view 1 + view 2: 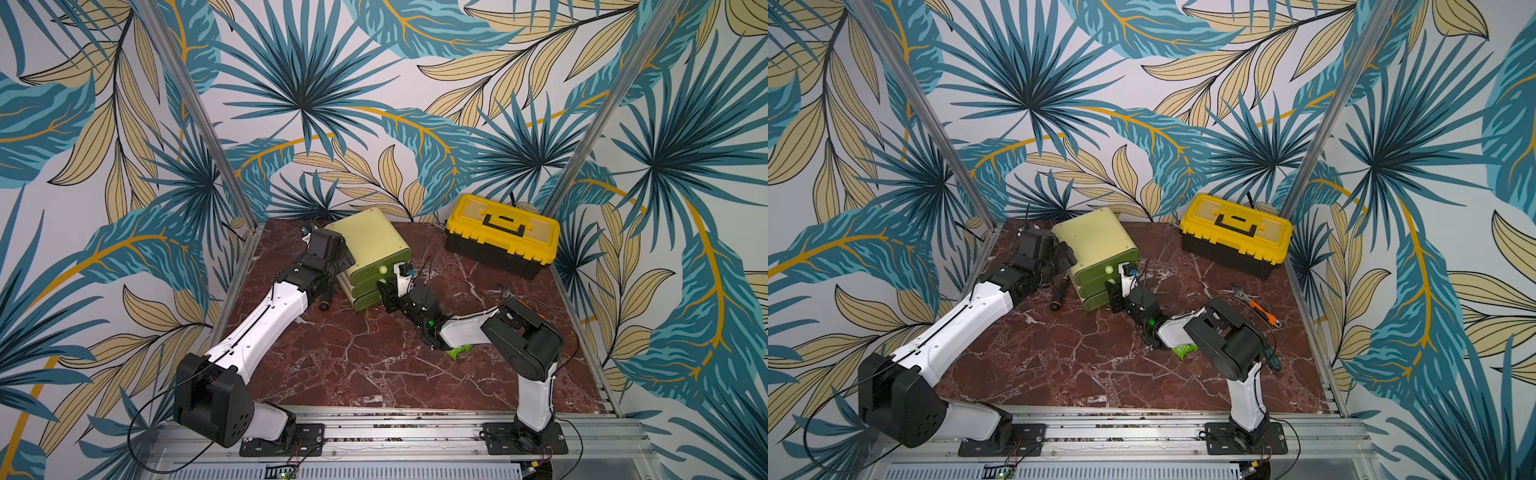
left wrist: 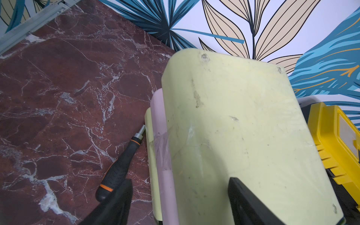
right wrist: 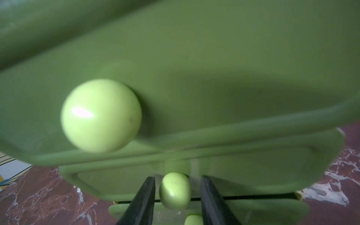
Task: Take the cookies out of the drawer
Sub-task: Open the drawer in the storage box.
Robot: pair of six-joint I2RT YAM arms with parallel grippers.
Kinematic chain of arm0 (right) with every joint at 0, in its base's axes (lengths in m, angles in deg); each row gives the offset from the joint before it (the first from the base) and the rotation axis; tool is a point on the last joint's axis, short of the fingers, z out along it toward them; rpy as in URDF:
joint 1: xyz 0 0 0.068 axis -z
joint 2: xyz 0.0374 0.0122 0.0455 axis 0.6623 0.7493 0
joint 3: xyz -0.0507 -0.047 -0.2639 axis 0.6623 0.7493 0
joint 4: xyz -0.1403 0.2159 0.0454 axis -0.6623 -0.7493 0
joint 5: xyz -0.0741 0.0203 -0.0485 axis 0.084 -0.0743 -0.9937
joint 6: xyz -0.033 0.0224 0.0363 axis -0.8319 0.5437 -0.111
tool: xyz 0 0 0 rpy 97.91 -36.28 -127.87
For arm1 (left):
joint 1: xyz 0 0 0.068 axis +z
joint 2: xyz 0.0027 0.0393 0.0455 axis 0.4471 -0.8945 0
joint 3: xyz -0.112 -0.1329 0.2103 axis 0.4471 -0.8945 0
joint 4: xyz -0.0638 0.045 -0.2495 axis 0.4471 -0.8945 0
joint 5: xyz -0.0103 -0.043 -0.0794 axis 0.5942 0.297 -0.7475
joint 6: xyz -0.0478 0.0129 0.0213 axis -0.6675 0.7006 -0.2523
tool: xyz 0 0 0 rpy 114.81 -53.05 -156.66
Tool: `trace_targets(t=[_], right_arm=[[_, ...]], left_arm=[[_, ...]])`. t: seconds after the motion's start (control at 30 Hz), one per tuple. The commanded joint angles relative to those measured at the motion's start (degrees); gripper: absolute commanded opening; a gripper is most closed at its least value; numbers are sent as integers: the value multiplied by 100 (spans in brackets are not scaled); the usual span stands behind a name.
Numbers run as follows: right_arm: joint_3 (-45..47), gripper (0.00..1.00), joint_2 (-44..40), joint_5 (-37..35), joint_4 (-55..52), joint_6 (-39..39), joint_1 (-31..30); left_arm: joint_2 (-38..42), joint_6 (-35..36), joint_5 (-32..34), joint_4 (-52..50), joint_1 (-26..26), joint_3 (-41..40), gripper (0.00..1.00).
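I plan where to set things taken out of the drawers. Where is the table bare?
Widest bare marble: front centre, before the drawer unit, between left arm and right arm. Smaller strip: between unit and yellow toolbox. Crowded: around the black screwdriver and the orange-handled wrench.

A drawer unit (image 1: pixel 370 241) and toolbox (image 1: pixel 503 232) stand near the marble table's (image 1: pixel 332 374) back edge; a screwdriver (image 1: pixel 1059 295) lies beside the unit.

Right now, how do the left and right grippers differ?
The left gripper sits at the top edge of the drawer unit; the right gripper faces its front, at the middle drawer's knob.
The left jaws stand wide, one over the top and one off its side; the right jaws are narrower, flanking the knob with gaps showing.
Shared: both open, both at the unit.
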Motion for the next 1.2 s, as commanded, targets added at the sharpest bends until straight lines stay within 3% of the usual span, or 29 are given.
trace_targets(t=[0.0,0.4,0.67,1.17], right_arm=[[-95,41,118,28,9,4,31],[-199,37,198,41,-92,-17,57],[-132,27,168,93,-76,-13,55],[369,20,-336,289,15,-72,45]], left_arm=[[-68,26,-23,-73,43,-166,81],[-61,26,-33,-81,42,-156,82],[-59,17,-33,-81,43,-155,81],[-84,19,-33,-50,50,-140,81]])
